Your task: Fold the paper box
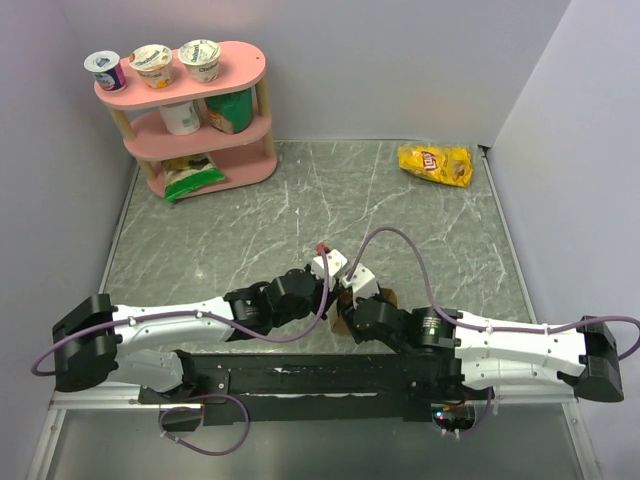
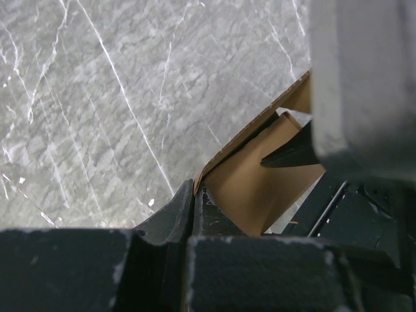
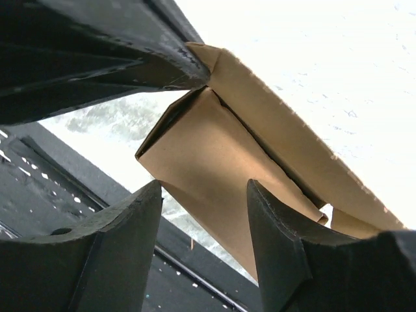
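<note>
**A:** On the worktop (image 1: 420, 230) the chip bag (image 1: 435, 165) lies across from the pink shelf (image 1: 245, 62). Our paper box (image 3: 214, 162) sits well apart from that shelf, towards our bases.

**B:** Our left fingers (image 2: 170, 218) pinch its edge tight, and our right fingers (image 3: 127, 221) stand part open around a panel.

**A:** We should close squarely along the crease while our left anchors.

**B:** We read only "Lay's" on the bag. The cups (image 1: 152, 62) are too small.

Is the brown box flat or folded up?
Partly folded: the paper box has panels bent along creases, not lying flat; the left gripper pinches its corner.
</note>
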